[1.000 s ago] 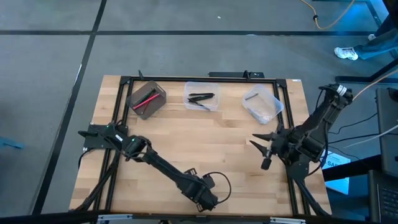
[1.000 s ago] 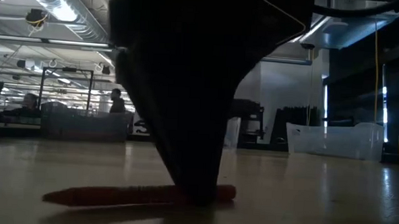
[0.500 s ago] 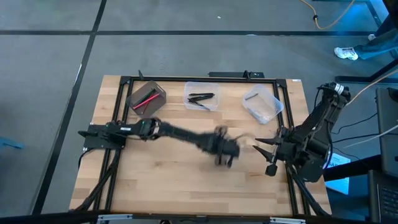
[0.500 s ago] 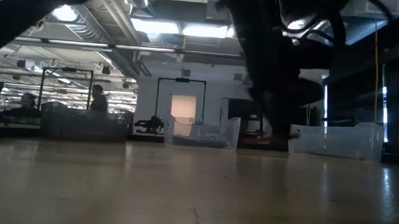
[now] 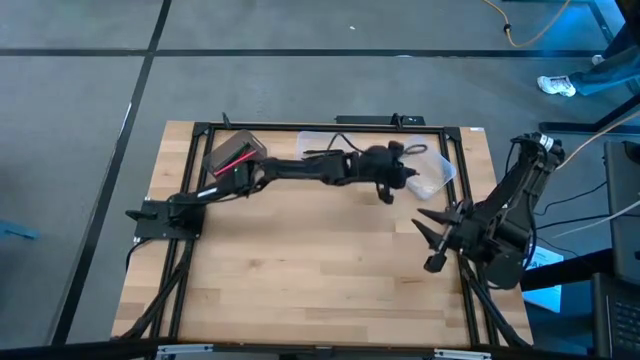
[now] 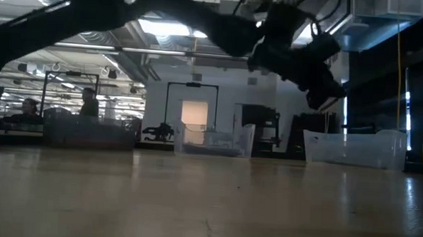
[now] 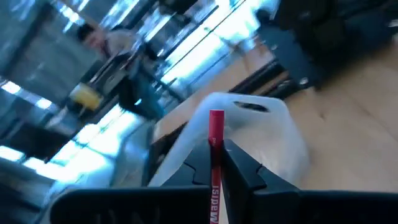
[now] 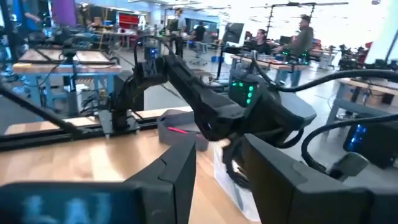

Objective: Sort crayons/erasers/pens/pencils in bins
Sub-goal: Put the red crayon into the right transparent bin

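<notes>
Left claw (image 5: 385, 186) hangs above the bench (image 5: 300, 270) at its far side, between the clear squarish tub (image 5: 318, 143) and the clear rounded tub (image 5: 432, 172), its fingers (image 7: 242, 167) pinching a red crayon (image 7: 215, 155) that sticks out toward the rounded tub. Its long arm stretches across in front of the squarish tub, hiding most of that tub in the high view. Three bins sit in a row along the far edge: the grey box (image 5: 235, 160) with red sticks (image 5: 232, 155) in it, then the two clear tubs. Right claw (image 5: 432, 240) waits near the bench's right edge, fingers spread, nothing between them. Beyond the bench, several people (image 8: 303, 34) stand among workstations.
</notes>
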`<state>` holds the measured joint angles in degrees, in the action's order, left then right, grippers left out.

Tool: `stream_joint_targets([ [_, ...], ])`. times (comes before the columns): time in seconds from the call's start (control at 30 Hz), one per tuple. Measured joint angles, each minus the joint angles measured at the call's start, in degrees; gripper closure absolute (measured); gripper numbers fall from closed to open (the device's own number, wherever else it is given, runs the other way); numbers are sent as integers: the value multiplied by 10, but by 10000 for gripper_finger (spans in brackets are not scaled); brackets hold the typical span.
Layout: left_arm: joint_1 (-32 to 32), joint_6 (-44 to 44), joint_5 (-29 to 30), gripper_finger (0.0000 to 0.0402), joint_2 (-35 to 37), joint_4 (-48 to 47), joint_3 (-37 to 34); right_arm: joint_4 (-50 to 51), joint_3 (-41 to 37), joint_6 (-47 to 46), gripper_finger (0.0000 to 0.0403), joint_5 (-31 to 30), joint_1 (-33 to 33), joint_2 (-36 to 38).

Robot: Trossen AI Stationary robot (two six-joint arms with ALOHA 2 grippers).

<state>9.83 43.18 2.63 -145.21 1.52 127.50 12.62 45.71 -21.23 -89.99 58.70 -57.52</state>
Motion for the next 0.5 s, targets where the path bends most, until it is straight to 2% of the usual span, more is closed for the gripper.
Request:
stream_joint_targets([
  [0.1, 25, 23, -68, 393, -22, 72, -1, 0, 0, -15, 268, 0, -13, 0],
  [0.17, 38, 41, -89, 386, -37, 98, -1, 0, 0, -26, 268, 0, -22, 0],
  [0.3, 53, 73, -89, 367, -60, 111, -1, 0, 0, -41, 268, 1, -40, -1],
  [0.5, 62, 75, -90, 319, -74, 111, -1, -15, 0, -40, 268, 14, -72, -2],
])
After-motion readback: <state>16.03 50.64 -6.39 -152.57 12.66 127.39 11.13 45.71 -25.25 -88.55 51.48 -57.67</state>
